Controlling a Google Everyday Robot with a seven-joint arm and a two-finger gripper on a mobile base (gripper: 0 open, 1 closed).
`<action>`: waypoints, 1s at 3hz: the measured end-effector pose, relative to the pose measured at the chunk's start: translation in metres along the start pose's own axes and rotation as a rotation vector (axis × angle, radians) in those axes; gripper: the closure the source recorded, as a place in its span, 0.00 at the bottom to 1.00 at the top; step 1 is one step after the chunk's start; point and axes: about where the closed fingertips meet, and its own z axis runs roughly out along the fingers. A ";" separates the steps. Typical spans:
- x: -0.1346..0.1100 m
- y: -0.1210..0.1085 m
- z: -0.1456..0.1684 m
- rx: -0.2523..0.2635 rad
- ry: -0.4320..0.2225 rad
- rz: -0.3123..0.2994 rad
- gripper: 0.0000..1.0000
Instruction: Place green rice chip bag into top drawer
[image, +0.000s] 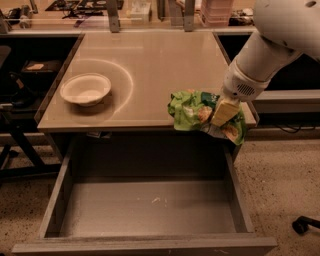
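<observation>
The green rice chip bag (192, 112) is crinkled and held in the air at the front right edge of the tabletop, its lower part hanging past the edge above the drawer's back right corner. My gripper (223, 113) comes down from the upper right on the white arm and is shut on the bag's right side. The top drawer (150, 207) is pulled open below the tabletop. Its flat grey floor is bare.
A white bowl (85, 89) sits on the left of the tan tabletop (150, 60). Dark shelving and a table leg stand at the left. A chair caster (305, 224) shows on the speckled floor at lower right.
</observation>
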 end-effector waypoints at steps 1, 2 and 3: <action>0.000 0.000 0.000 0.000 0.000 -0.001 1.00; 0.002 0.011 -0.006 0.004 0.022 -0.002 1.00; 0.012 0.051 -0.011 -0.016 0.048 0.048 1.00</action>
